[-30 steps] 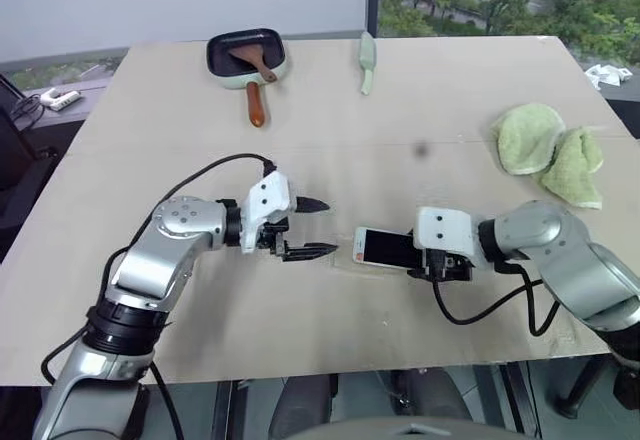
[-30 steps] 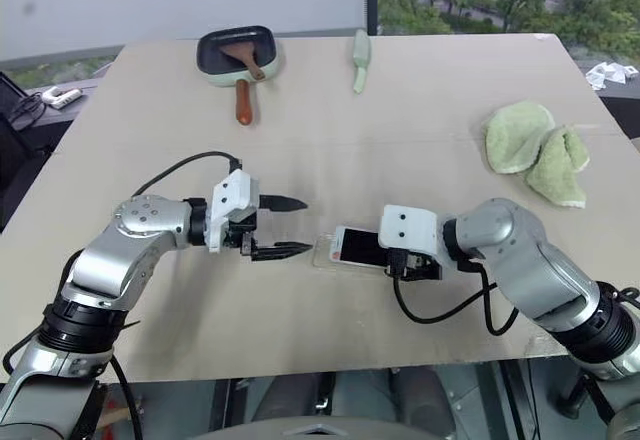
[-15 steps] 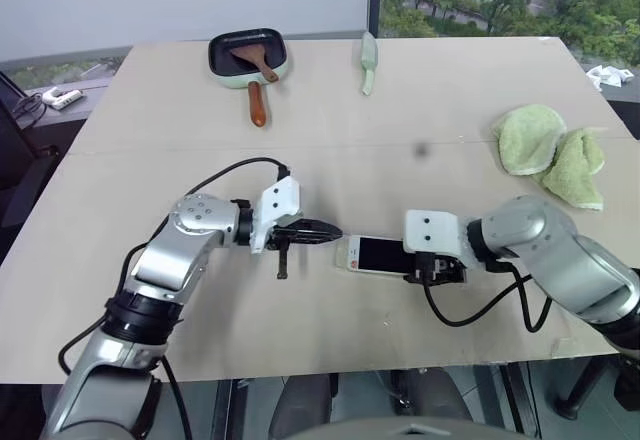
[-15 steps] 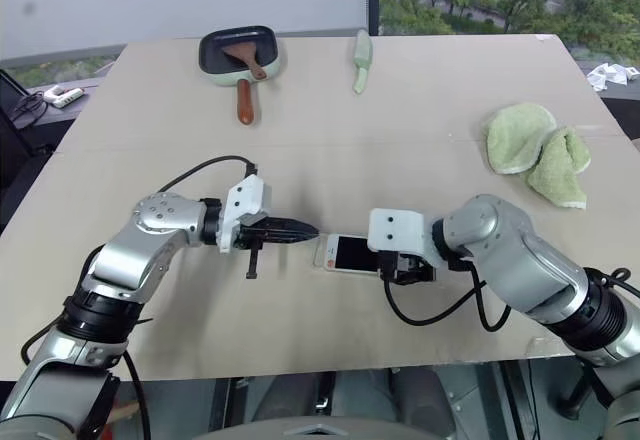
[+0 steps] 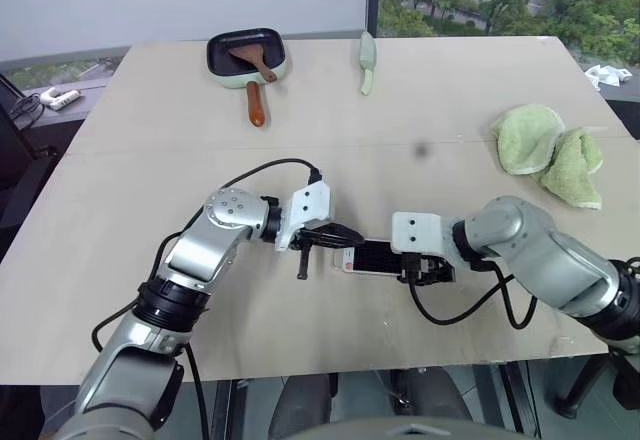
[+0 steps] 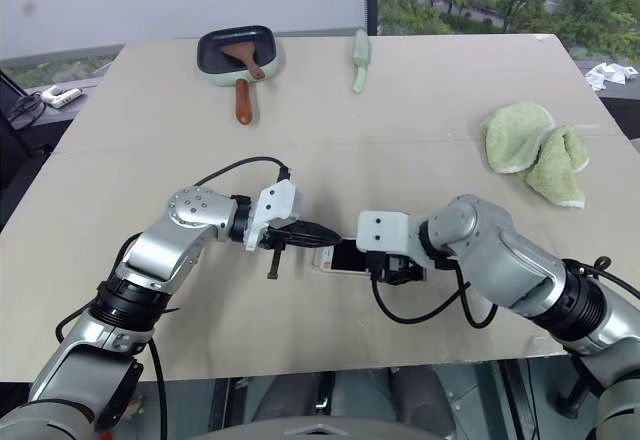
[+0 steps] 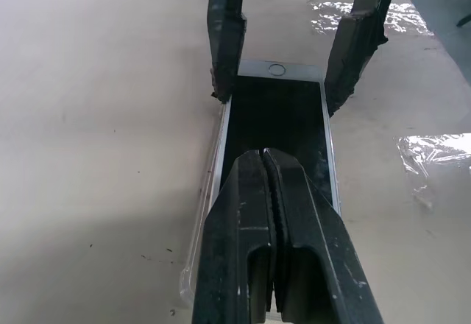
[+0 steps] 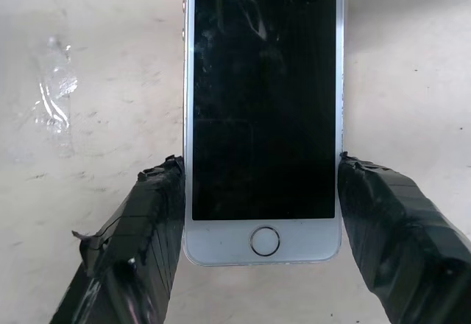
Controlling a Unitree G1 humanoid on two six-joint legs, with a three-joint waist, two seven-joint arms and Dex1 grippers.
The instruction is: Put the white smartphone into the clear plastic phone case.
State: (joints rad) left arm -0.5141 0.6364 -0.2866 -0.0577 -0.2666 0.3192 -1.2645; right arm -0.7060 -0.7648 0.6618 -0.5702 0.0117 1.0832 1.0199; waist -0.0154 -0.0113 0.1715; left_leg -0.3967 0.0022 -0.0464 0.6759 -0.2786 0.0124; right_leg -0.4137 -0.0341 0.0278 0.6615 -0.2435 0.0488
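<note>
The white smartphone (image 5: 375, 257) lies screen up near the table's front middle. My right gripper (image 5: 425, 271) is shut on it, with one black finger (image 8: 151, 221) against each long side at the home-button end. The clear plastic phone case (image 7: 200, 247) lies under the phone, its see-through rim showing along one long edge. My left gripper (image 5: 352, 237) is shut and holds nothing. Its joined tips (image 7: 265, 158) hover over the screen at the end opposite the right gripper.
At the far edge of the table (image 5: 130, 200) are a dark frying pan (image 5: 246, 52) with a wooden spatula and a pale green utensil (image 5: 367, 60). Two green cloths (image 5: 550, 150) lie at the right. Scraps of clear film (image 7: 434, 155) lie near the phone.
My left gripper has shut its fingers and moved right, from beside the phone to over its near end. The right gripper has kept its hold on the phone.
</note>
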